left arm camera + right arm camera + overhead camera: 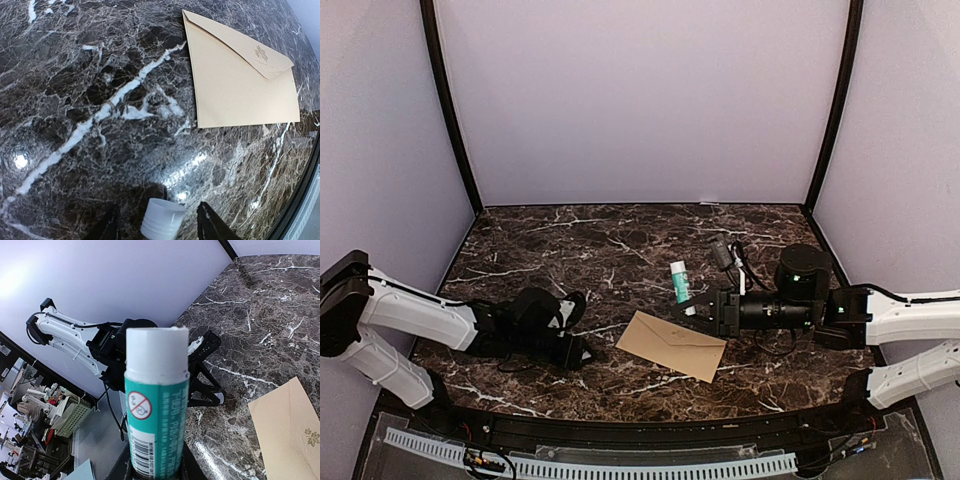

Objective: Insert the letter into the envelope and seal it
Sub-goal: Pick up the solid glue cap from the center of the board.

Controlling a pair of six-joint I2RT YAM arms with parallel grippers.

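The right tool (155, 462) grips the glue stick (156, 405), base cut off

Tan envelope (672, 345) lies flat, flap folded down.

1. Top external: fixed high behind the bases, faces forward and down. Far view: whole marble table (570, 240), back wall (640, 100), left arm (420, 320), right arm (910, 320).
2. Left wrist: low, very near the tabletop, looks across the marble to the envelope (240, 85) at upper right. White cap (162, 219) at the bottom edge.
3. Right wrist: tilted view, glue stick (157, 405) very close at centre. Faces across the table toward the left arm and the room beyond.
4. Shared: envelope in all three, only about half in right wrist. Left arm and glue stick in top and right wrist.
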